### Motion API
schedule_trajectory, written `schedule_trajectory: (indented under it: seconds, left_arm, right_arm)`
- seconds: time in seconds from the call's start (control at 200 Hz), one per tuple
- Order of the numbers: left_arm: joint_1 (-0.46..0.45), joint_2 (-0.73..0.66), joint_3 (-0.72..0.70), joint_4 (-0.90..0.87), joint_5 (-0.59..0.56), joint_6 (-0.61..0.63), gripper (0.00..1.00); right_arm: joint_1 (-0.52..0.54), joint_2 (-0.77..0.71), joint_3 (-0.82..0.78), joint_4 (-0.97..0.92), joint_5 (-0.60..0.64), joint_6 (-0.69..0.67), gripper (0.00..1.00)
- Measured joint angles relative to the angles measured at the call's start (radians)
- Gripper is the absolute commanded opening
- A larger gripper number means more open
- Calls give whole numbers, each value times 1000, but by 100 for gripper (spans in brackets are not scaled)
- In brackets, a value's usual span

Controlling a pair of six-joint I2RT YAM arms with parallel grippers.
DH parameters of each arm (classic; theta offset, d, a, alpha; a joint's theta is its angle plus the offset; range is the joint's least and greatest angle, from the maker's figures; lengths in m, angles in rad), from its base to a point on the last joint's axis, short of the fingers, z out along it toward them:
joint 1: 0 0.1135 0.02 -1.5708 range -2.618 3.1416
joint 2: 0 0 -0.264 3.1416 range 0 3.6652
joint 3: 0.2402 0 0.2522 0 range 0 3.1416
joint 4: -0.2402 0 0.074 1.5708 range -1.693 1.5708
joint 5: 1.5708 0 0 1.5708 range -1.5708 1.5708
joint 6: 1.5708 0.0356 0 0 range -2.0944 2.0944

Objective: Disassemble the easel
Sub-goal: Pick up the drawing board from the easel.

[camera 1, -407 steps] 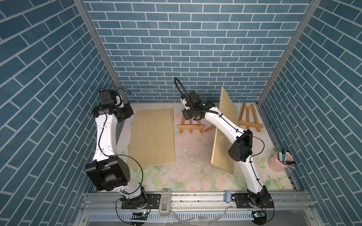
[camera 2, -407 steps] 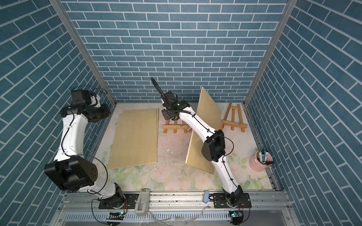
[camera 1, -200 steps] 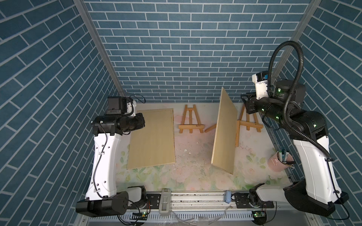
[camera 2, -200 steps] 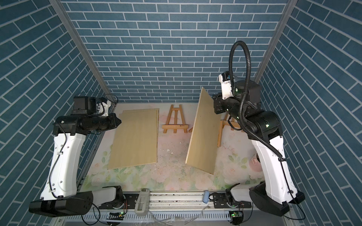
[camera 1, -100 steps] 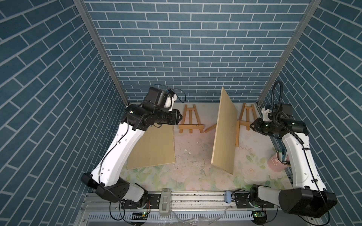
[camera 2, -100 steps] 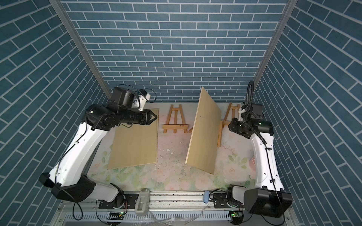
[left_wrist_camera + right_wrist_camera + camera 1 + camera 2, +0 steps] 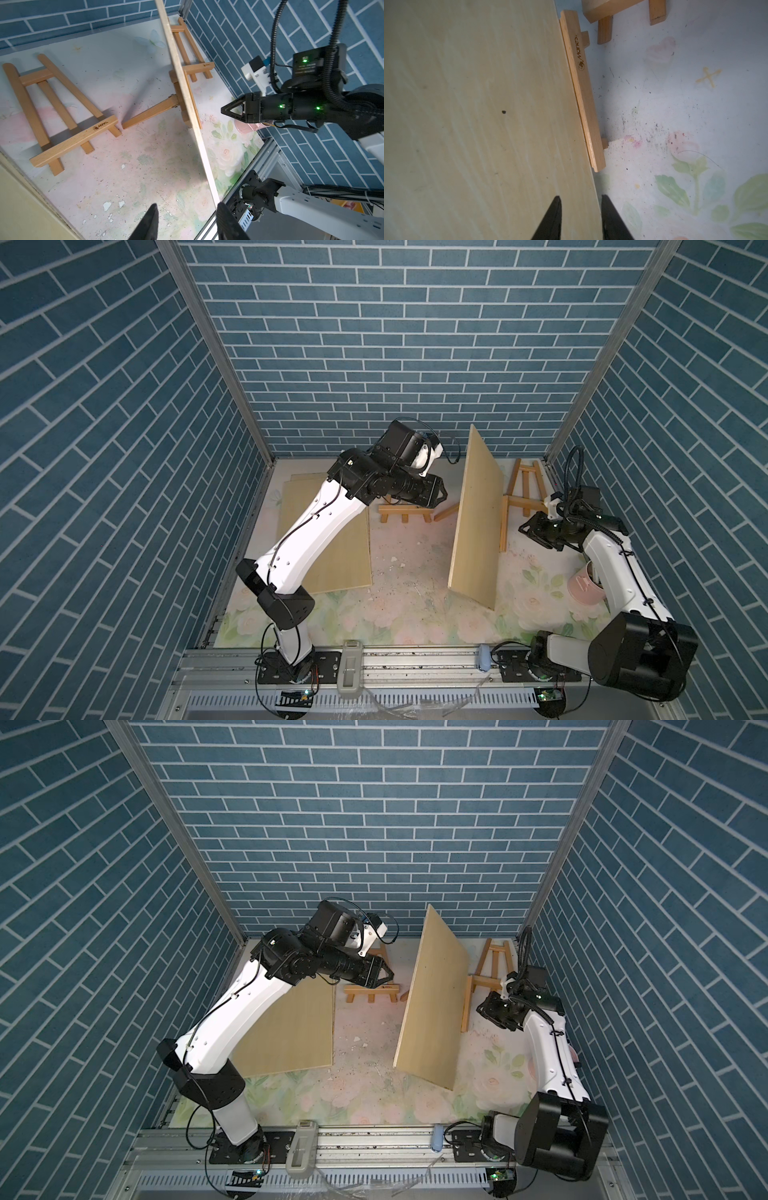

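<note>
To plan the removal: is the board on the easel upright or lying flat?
Upright, slightly tilted: the board rests edge-down on the ledge of the easel.

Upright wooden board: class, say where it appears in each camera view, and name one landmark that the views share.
In a top view: upright board, right of centre, standing on edge.
In a top view: same spot.
Left wrist: a thin strip, seen edge-on.
Right wrist: its broad pale face fills one side.
Shared landmark: the easel ledge at its foot, in all four.
</note>
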Motion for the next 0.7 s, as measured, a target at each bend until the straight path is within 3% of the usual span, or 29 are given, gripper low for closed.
schedule_trajectory:
  seconds: [0.385,0.7]
  left_arm:
    - [-56,219,181,2,-12,11,51]
    - [-68,289,233,0,-26,14,48]
  right_arm:
    - [-5,58,-24,85,-12,26,33]
    - [-6,107,-24,114,-15,26,33]
